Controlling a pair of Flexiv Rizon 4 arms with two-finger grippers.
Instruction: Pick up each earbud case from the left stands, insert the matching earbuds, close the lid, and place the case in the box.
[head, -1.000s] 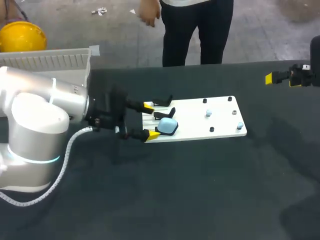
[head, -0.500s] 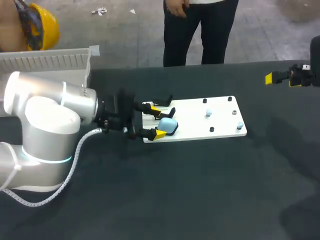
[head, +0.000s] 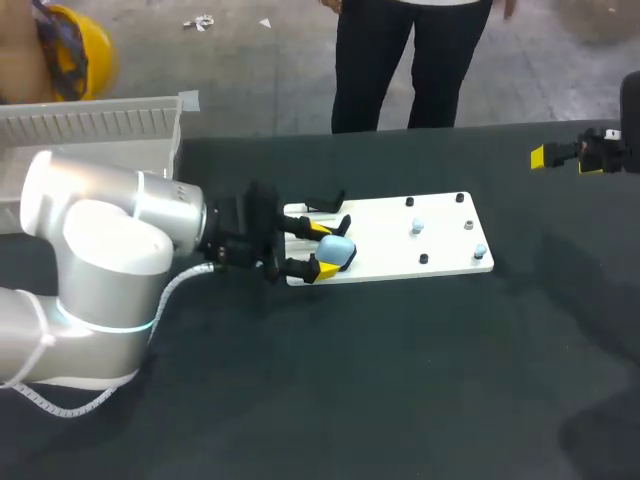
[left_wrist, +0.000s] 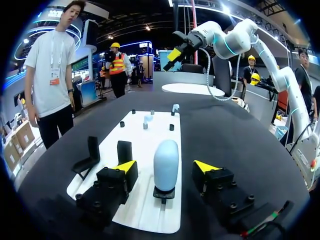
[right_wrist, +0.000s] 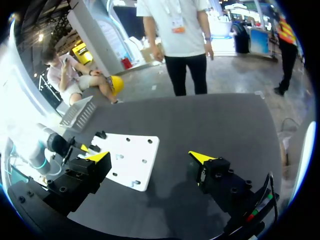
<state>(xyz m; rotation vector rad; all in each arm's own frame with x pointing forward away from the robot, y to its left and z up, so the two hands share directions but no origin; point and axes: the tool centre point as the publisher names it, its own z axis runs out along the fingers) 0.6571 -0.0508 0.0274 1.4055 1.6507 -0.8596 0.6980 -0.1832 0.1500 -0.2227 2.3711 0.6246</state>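
A pale blue earbud case (head: 338, 252) stands upright on a small black stand at the near left corner of the white board (head: 390, 240). My left gripper (head: 317, 250) straddles it, one yellow-tipped finger on each side. In the left wrist view the case (left_wrist: 166, 155) sits between the fingers of that gripper (left_wrist: 166, 167) with a gap on both sides, so the gripper is open. Two small pale blue earbuds (head: 417, 227) (head: 479, 250) rest on the board's right half. My right gripper (head: 575, 155) hangs open high over the table's far right, away from the board (right_wrist: 131, 157).
Two empty black stands (left_wrist: 90, 155) (left_wrist: 124, 150) sit beside the case, toward the board's far left. Several black pegs (head: 423, 259) dot the board's right half. A white slatted box (head: 100, 120) stands at the back left. The dark table (head: 420, 380) surrounds the board.
My left arm has pushed rightward toward the board, bringing its fingers further around the blue case, and the fingers have narrowed. The right arm has kept still.
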